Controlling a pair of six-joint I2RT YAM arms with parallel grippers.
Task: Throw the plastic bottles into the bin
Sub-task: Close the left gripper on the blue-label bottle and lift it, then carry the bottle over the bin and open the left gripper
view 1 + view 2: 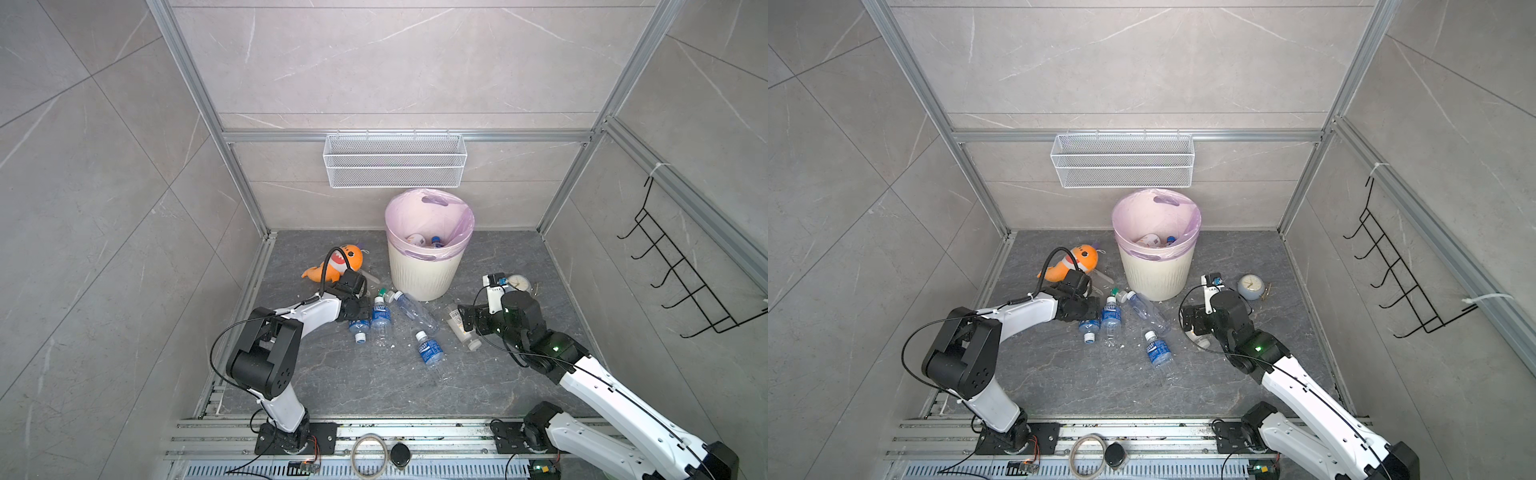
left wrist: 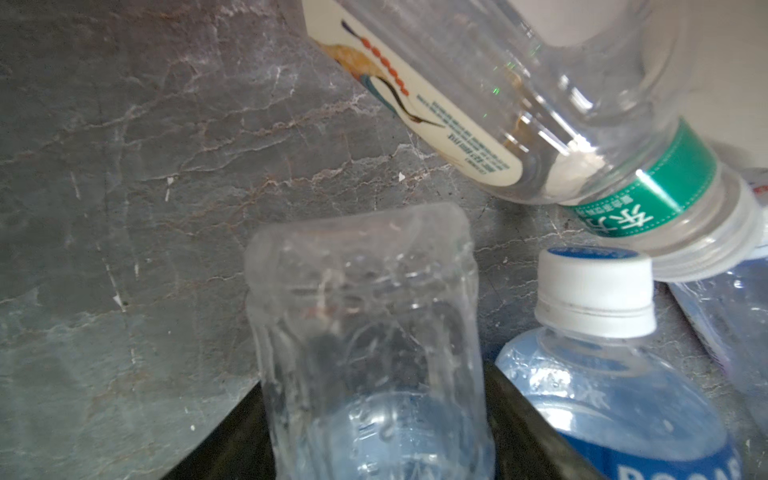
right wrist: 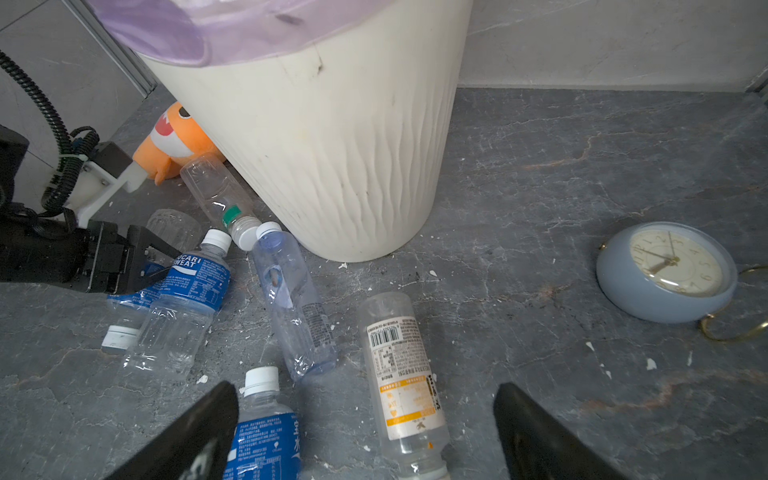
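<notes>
The step in hand is judged to be the picking of one bottle from the heap just beside the bin (image 1: 419,274). A clear bottle (image 2: 365,316) is seen lying between the jaws of the left tool (image 3: 153,266), its bottom pointing away from the wrist. Whether it is already pinched cannot be told from the pictures. A blue-labelled bottle (image 2: 602,374) lies just beside it, and a green-banded bottle (image 2: 561,104) is close in front. The grip should therefore be made firm on the body, but not so hard that the thin plastic is crushed and slips out. The lift should be made straight up first, so that the neighbours are not dragged over the counter (image 1: 374,382). The bin is much taller than the bottles, so the rim must be cleared before the bottle is let go. The right tool (image 3: 365,390) is held wide apart and empty over the bottle with the yellow mark (image 3: 405,374). Several bottles remain on the counter, and some are seen inside the bin.
</notes>
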